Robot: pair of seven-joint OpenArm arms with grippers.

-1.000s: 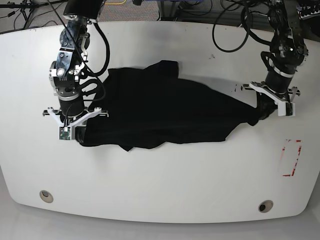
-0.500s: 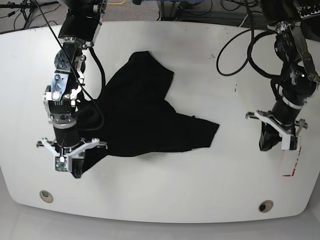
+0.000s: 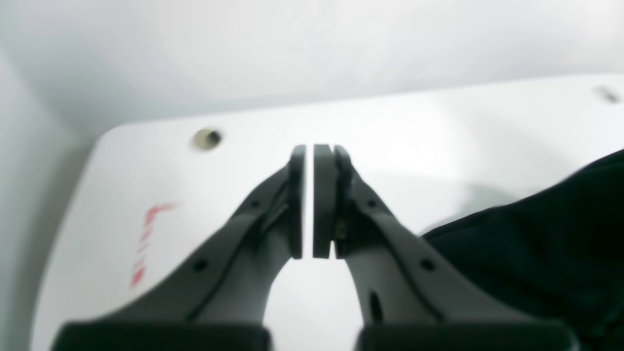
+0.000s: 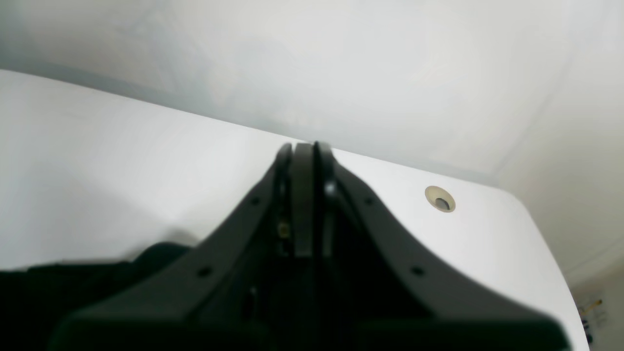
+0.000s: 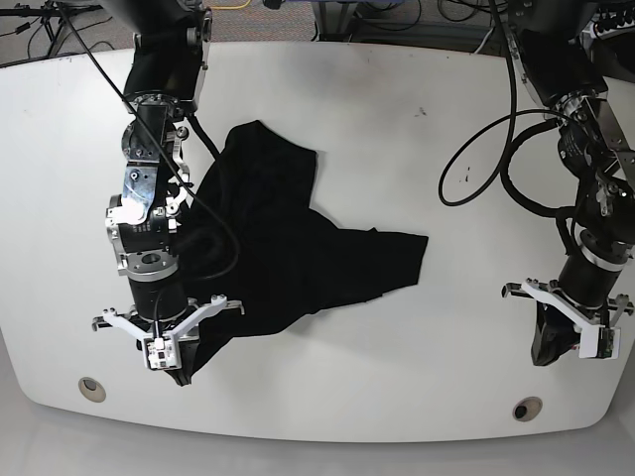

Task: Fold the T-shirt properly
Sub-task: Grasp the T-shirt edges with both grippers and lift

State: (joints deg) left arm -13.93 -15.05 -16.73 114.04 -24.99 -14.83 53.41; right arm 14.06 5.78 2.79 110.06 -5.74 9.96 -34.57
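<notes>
The black T-shirt (image 5: 288,238) lies crumpled on the white table (image 5: 397,119), stretched from the back left toward the front left. My right gripper (image 5: 171,369) is near the front left edge and is shut on the T-shirt's edge. In the right wrist view the gripper (image 4: 303,161) has its jaws pressed together, with black cloth (image 4: 73,287) beneath them. My left gripper (image 5: 551,355) is at the front right, apart from the T-shirt. In the left wrist view the gripper (image 3: 308,161) holds nothing, with only a thin slit between the pads, and the T-shirt (image 3: 536,243) lies to the right.
Two round holes (image 5: 91,388) (image 5: 527,408) sit near the table's front edge. Red tape marks (image 3: 146,234) are on the table by my left gripper. Cables hang over the table's back edge (image 5: 476,69).
My left gripper let go of the T-shirt and moved toward the front edge. My right gripper dragged the T-shirt toward the front left, and the cloth bunched to the left.
</notes>
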